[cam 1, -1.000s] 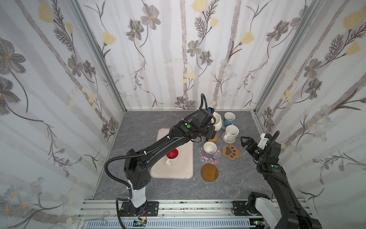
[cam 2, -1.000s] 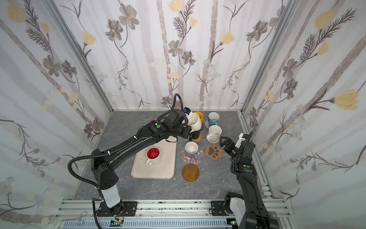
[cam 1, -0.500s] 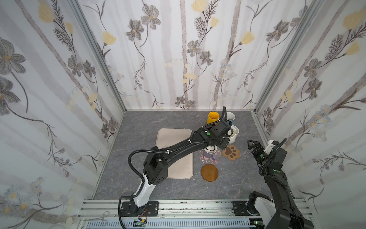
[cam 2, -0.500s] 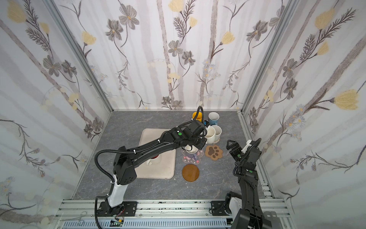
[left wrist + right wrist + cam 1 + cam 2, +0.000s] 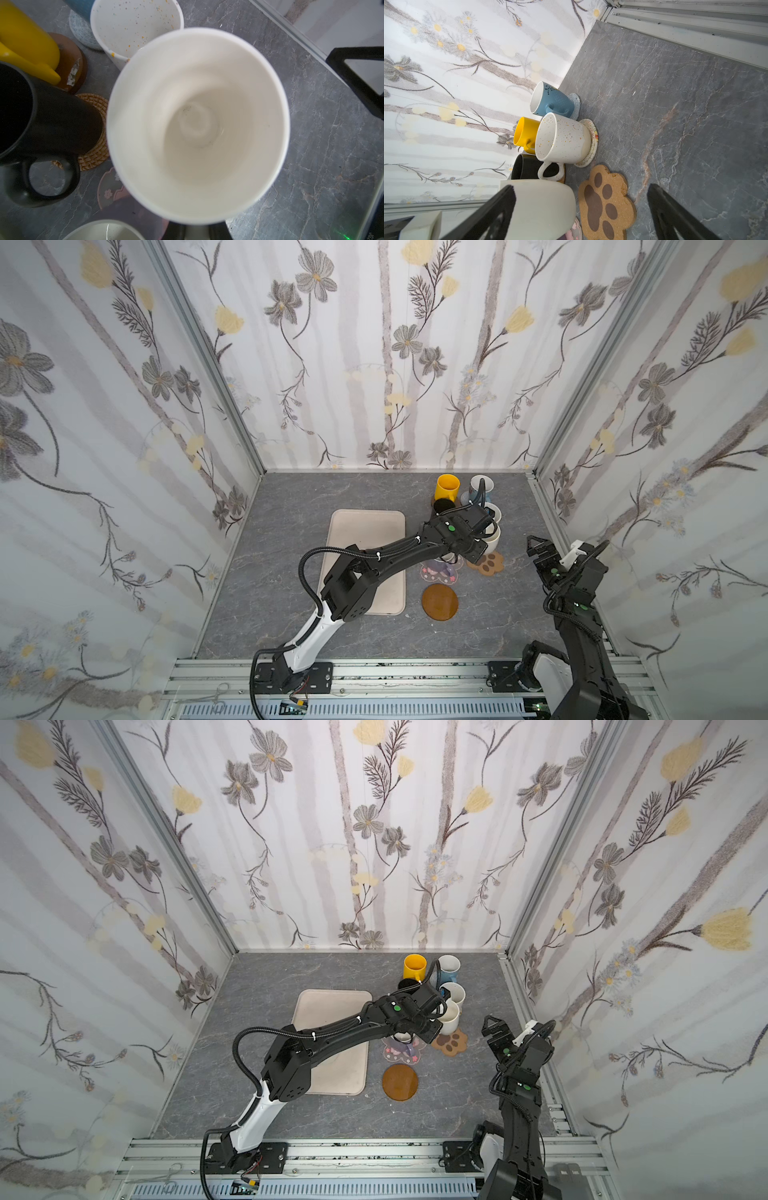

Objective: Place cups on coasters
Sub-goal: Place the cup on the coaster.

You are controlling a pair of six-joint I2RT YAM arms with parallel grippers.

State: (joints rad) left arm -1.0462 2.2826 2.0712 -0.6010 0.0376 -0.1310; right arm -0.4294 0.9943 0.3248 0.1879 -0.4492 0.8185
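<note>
The plain white ceramic mug (image 5: 493, 545) is what has moved. A second ago your left arm held it up at the back, by the yellow ceramic mug (image 5: 446, 488). Now it hangs upright at the near end of the cluster, right at the cork paw-shaped coaster (image 5: 489, 564). The left wrist view looks straight down into the mug and shows no paw at all, but the right wrist view shows that coaster in plain sight beside it. Whether the base touches yet cannot be told. The left gripper (image 5: 196, 233) is clenched on the mug's handle, so nothing is released.

Around it, five cups already sit on mats:
- the yellow one on a brown wooden disc (image 5: 71, 68)
- the blue-patterned mug (image 5: 554, 101) on the grey woven round (image 5: 576, 101)
- the matte black mug (image 5: 52, 124) on the golden woven round (image 5: 95, 141)
- the speckled white mug (image 5: 562, 139) on the beige woven round (image 5: 591, 141)
- the lavender mug (image 5: 406, 1050) on the clear pink-flower coaster (image 5: 110, 191)

Set this one down and you have six.

The second brown disc (image 5: 439, 601) lies bare beside the large beige tray (image 5: 365, 526). The red-lined white mug that stood on that tray a second ago is now hidden under your left arm.

Your right gripper (image 5: 497, 1026) has drawn back a little toward the side wall. Its jaws are spread wide and hold nothing.
</note>
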